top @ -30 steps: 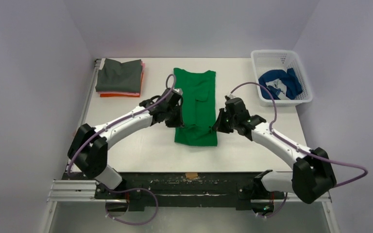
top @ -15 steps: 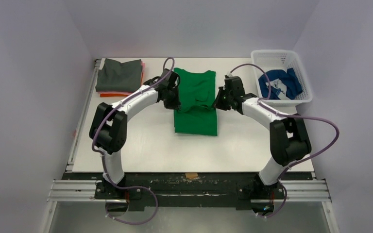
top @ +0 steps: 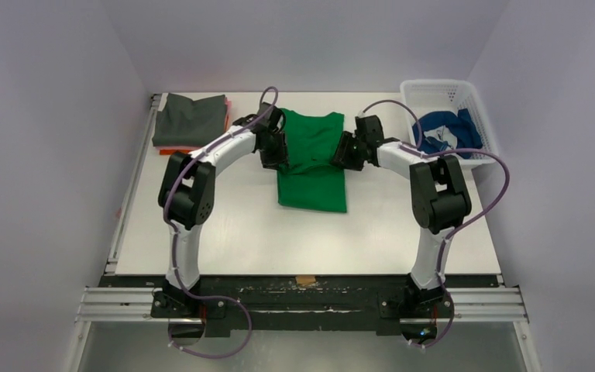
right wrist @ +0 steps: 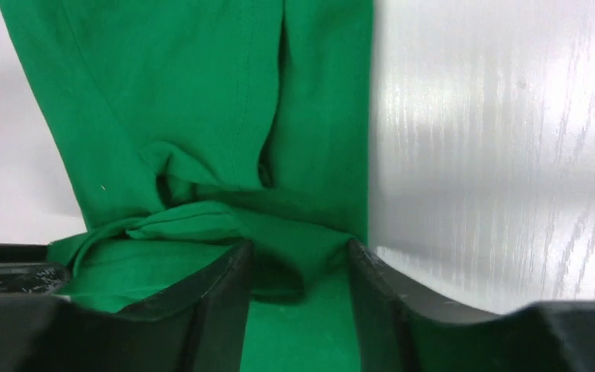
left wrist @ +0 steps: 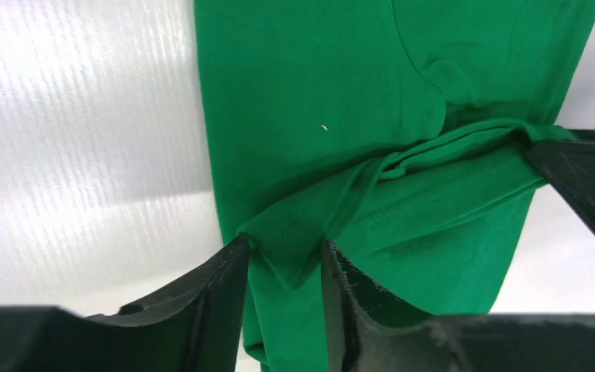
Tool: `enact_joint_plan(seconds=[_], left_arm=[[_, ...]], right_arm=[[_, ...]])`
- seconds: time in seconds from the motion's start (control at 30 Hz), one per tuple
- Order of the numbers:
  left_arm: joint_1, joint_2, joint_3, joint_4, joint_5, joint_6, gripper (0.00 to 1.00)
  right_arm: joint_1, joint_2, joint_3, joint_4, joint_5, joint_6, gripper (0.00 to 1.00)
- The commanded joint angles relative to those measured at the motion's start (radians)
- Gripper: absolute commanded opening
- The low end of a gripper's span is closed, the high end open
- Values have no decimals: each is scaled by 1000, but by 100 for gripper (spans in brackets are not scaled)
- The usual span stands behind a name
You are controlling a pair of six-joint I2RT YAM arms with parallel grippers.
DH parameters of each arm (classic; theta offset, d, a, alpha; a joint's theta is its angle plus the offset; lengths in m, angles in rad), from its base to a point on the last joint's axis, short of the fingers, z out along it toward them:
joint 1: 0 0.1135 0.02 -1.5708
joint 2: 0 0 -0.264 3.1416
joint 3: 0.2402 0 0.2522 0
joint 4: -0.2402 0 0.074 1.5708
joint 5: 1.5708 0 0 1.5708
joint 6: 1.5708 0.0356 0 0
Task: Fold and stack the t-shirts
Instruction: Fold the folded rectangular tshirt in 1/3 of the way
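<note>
A bright green t-shirt [top: 312,167] lies on the middle of the white table, its near part folded over towards the collar. My left gripper [top: 277,159] is at the fold's left end and my right gripper [top: 342,151] at its right end. In the left wrist view the left gripper [left wrist: 283,242] stands open, with a loose corner of the green t-shirt [left wrist: 310,116] between the fingers. The right gripper [right wrist: 300,243] is open too, straddling the folded edge of the green t-shirt [right wrist: 186,101]. A folded stack with a dark grey t-shirt [top: 192,120] on top lies at the back left.
A white lattice basket [top: 439,85] at the back right holds a crumpled blue t-shirt [top: 443,132]. Pink and orange edges show under the grey shirt. Grey walls close in the table on three sides.
Both arms swung from the shirt's near end towards the far end, carrying the hem over into a fold. Both grippers, shut on the cloth before, now stand open.
</note>
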Motion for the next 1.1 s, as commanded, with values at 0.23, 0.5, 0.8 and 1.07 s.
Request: enact_joint_plan(seconds=[0.23,0.5,0.8,1.07], left_arm=[[24,-254,-209,112,100,-19,100],[-16,-395,-454,229,149,-87,100],[-21,-363,-495,180,73,-104,100],[-21,-487,-604,193,59,-114,100]], right_arm=[[-7,-241,-137,20,5,-9,66],[76,-353,-251,110,-103,-18,66],[194,-16,65,143,-224,-7,65],[165,352,614,27,-113,23,65]])
